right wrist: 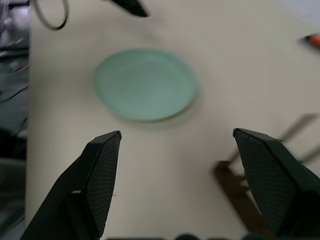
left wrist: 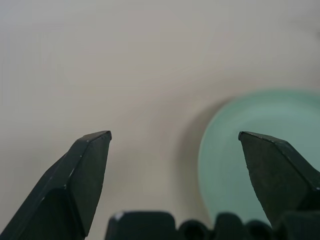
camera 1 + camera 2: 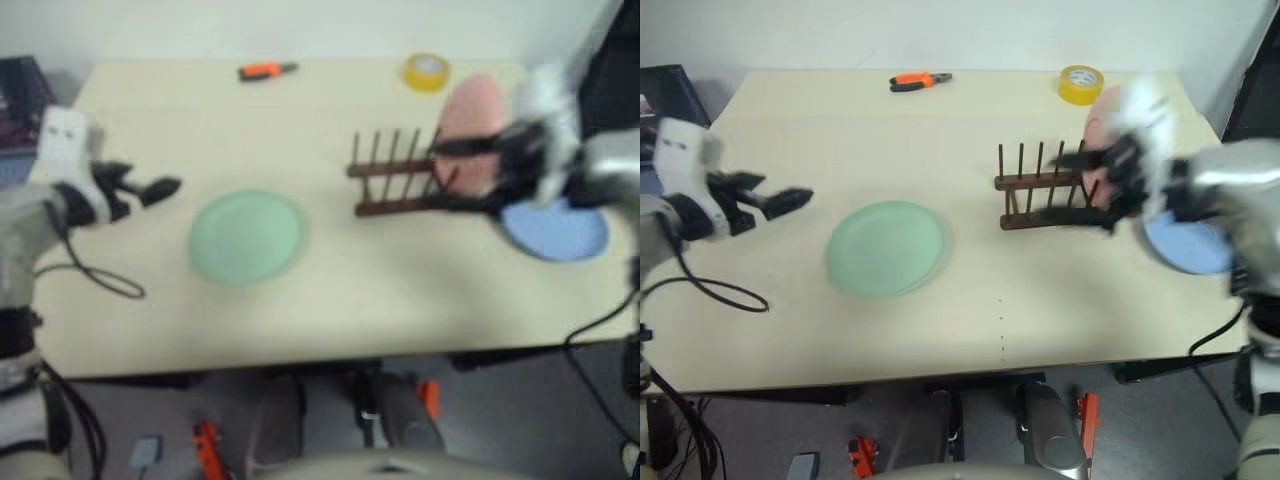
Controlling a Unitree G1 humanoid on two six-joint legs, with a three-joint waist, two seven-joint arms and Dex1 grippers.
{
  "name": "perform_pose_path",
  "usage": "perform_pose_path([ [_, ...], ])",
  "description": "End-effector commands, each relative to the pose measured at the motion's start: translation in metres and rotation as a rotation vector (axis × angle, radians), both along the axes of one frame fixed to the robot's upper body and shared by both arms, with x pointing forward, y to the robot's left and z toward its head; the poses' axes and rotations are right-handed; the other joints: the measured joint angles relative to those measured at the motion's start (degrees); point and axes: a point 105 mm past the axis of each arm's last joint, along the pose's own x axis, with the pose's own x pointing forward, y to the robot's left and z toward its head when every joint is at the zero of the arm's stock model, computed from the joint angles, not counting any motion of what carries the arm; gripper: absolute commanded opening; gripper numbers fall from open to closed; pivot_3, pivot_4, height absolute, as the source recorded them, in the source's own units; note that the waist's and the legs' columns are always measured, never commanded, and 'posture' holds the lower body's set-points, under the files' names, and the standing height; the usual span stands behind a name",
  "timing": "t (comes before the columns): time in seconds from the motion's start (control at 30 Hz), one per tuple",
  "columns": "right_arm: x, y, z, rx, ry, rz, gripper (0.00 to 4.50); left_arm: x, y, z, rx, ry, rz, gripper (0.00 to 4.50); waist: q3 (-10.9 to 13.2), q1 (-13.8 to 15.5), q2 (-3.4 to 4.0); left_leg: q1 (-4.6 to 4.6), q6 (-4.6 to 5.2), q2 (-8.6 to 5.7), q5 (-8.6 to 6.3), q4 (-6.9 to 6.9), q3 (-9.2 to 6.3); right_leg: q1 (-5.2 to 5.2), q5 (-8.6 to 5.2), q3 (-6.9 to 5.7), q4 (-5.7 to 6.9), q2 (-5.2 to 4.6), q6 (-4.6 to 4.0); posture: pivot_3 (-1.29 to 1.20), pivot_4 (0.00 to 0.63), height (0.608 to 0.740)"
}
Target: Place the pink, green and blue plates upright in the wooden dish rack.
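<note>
1. The wooden dish rack (image 3: 1050,195) stands right of the desk's (image 3: 940,320) middle, its long axis running left-right, pegs upright.
2. The pink plate (image 3: 1102,125) stands on edge at the rack's right end; it seems to sit among the last pegs, though blur hides the exact slot.
3. The green plate (image 3: 886,248) lies flat left of centre, well apart from the rack, with bare desk all round it and a wide open strip toward the near edge.
4. The blue plate (image 3: 1188,246) lies flat near the desk's right edge, just beside the rack's right end.
5. The right end effector (image 3: 1110,190) hovers at the rack's right end in front of the pink plate, fingers spread wide, nothing between them.
6. The left end effector (image 3: 780,200) hangs above the desk's left side, near the green plate but apart from it, fingers fully spread and empty.
7. At the far edge lie orange pliers (image 3: 918,80) and a yellow tape roll (image 3: 1081,83).
</note>
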Motion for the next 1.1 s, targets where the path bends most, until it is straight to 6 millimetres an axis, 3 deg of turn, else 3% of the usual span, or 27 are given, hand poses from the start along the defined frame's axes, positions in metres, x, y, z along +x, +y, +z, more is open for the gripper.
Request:
perform_pose_path([
  [0.03, 0.010, 0.016, 0.009, 0.000, -0.129, -0.029, 3.88, 0.013, -0.023, -0.007, -0.040, -0.010, -0.062, 4.50, 0.01, 0.61, -0.05, -0.03, 0.00, -0.09, 0.00, 0.00, 0.02, 0.00, 0.03, 0.01, -0.01, -0.05, 0.05, 0.00, 0.150, 0.740],
  [0.17, 0.008, 0.022, 0.003, -0.016, -0.138, -0.017, 3.88, 0.018, -0.021, -0.026, -0.039, 0.054, -0.004, 4.50, -0.05, 1.02, -0.15, -0.46, 0.01, -0.39, 0.00, 0.00, 0.04, -0.22, 0.18, 0.00, -0.09, -0.08, 0.38, 0.00, 0.150, 0.740],
  [0.27, -0.001, 0.030, 0.003, 0.004, -0.122, 0.016, 3.88, 0.014, -0.019, -0.052, -0.069, 0.146, 0.044, 4.50, -0.06, 0.92, -0.15, -0.53, 0.04, -0.43, -0.02, -0.02, 0.00, -0.32, 0.18, 0.06, -0.07, -0.15, 0.40, 0.00, 0.150, 0.740],
  [0.33, -0.004, 0.034, 0.001, 0.009, -0.115, 0.027, 3.88, 0.011, -0.024, -0.056, -0.077, 0.154, 0.045, 4.50, -0.06, 0.89, -0.15, -0.52, 0.04, -0.41, -0.02, 0.00, -0.01, -0.32, 0.18, 0.04, -0.04, -0.16, 0.40, 0.00, 0.150, 0.740],
  [0.67, -0.005, 0.047, -0.008, 0.006, -0.107, 0.062, 3.91, 0.020, -0.060, -0.041, -0.360, 0.111, 0.055, 1.07, -0.07, 0.98, -0.16, -0.01, 0.06, -0.37, 0.00, 0.03, -0.09, 0.12, 0.19, -0.04, 0.03, -0.22, 0.41, 0.00, 0.150, 0.740],
  [0.77, 0.000, 0.051, -0.014, -0.019, -0.132, 0.056, 3.91, 0.028, -0.068, -0.022, -0.480, 0.052, 0.111, 0.03, -0.08, 1.04, -0.17, -0.07, 0.06, -0.42, 0.00, 0.05, -0.08, 0.13, 0.21, -0.04, 0.00, -0.20, 0.44, 0.00, 0.150, 0.740],
  [0.87, 0.002, 0.062, -0.018, -0.051, -0.197, 0.080, 3.91, 0.034, -0.066, 0.004, -0.475, -0.023, 0.167, 0.01, -0.08, 0.85, -0.20, -0.08, 0.07, -0.46, 0.00, 0.07, -0.08, 0.13, 0.25, 0.03, -0.01, -0.20, 0.51, 0.00, 0.150, 0.740],
  [0.93, 0.002, 0.081, -0.020, -0.061, -0.270, 0.120, 3.91, 0.037, -0.066, 0.035, -0.217, -0.142, 0.165, 0.01, -0.04, 0.42, -0.29, -0.07, 0.06, -0.49, 0.00, 0.06, -0.09, 0.10, 0.27, 0.09, 0.00, -0.19, 0.54, 0.00, 0.150, 0.740],
  [1.1, 0.011, 0.114, -0.026, -0.082, -0.415, 0.130, 3.91, 0.034, -0.082, 0.075, 0.036, -0.255, 0.100, 0.01, -0.04, 0.38, -0.29, -0.01, 0.03, -0.47, 0.01, -0.05, -0.09, 0.07, 0.26, -0.01, 0.04, -0.03, 0.51, 0.00, 0.150, 0.740],
])
